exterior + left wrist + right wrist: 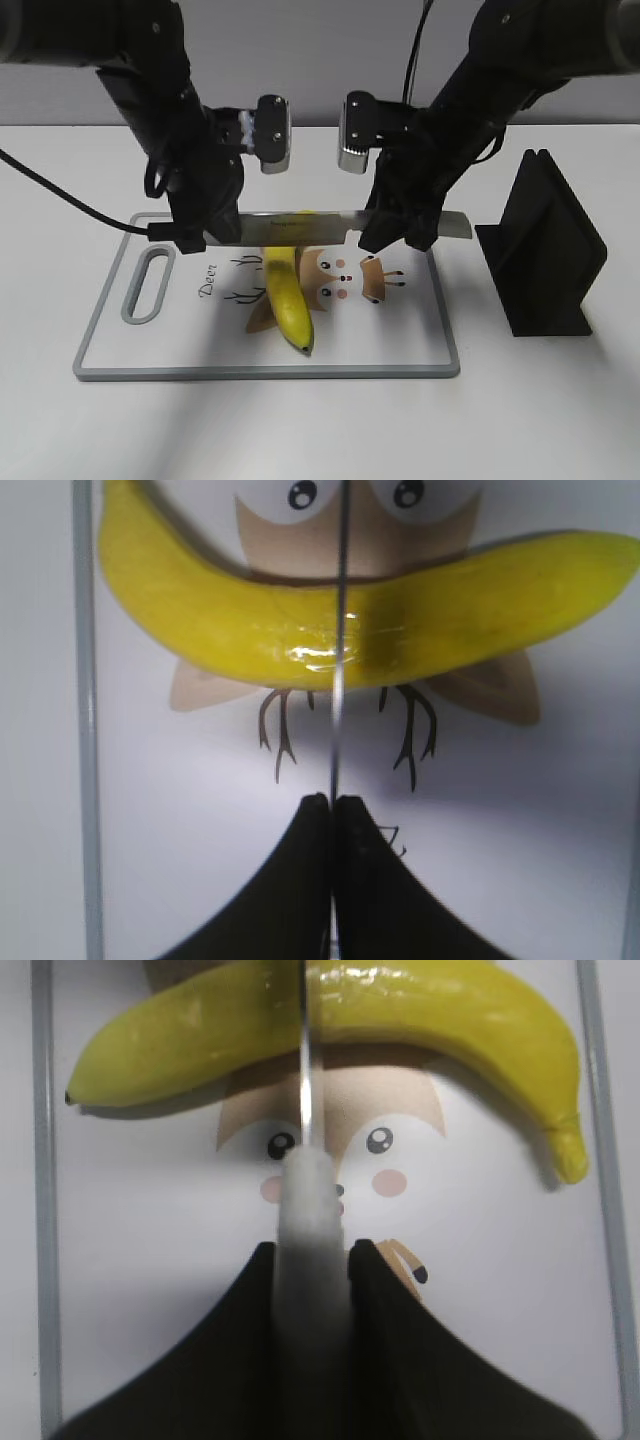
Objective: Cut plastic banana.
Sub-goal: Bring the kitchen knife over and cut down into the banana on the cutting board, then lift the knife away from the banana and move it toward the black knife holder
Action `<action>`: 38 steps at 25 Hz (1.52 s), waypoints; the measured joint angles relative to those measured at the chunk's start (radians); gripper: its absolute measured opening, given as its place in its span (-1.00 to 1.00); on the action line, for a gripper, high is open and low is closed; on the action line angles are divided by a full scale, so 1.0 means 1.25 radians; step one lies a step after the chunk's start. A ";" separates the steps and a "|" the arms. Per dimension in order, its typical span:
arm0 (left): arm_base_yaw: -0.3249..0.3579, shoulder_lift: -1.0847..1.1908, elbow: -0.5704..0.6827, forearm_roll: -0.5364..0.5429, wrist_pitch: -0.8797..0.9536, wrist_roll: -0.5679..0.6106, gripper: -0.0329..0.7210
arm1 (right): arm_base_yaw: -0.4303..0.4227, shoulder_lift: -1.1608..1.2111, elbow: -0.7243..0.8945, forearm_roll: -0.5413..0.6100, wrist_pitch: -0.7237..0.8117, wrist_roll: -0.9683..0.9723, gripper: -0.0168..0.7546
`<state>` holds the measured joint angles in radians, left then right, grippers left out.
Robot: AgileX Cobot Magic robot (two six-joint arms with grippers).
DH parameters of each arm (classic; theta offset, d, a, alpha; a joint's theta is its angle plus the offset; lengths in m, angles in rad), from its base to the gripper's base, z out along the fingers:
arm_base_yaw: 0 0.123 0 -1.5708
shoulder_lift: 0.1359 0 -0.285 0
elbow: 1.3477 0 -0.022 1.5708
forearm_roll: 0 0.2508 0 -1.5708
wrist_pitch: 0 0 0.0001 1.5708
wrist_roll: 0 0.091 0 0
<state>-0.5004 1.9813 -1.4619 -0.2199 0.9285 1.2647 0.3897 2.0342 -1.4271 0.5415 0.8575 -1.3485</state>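
Yellow and glossy, the plastic banana [288, 298] lies whole on the white cutting board [420, 340], over the printed deer drawing [340, 280], its dark tip toward the near edge. A long silver knife [330, 224] is held level across the far part of the banana, its blade [337, 680] running crosswise over the fruit. The left hand [205, 240] is clenched on the blade end, fingers [300, 880] pinched tight against the thin metal. The right hand [400, 235] grips the pale handle [310, 1260] between its black fingers [400, 1350]. A black knife stand [545, 245] sits on the white desk [60, 190], to the right of the board
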 joint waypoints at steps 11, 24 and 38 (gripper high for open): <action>0.001 0.109 -0.015 -0.036 -0.015 0.002 -0.94 | -0.001 0.090 -0.002 -0.037 -0.019 0.000 -0.52; 0.002 0.101 -0.027 -0.046 0.011 0.001 -0.94 | -0.001 0.069 -0.002 -0.039 -0.015 -0.001 -0.52; 0.003 0.022 -0.073 -0.041 0.077 0.000 -0.94 | -0.001 -0.038 -0.028 -0.047 0.019 0.003 -0.52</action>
<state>-0.4966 2.0091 -1.5527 -0.2705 1.0251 1.2649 0.3885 1.9862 -1.4617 0.4829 0.8813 -1.3442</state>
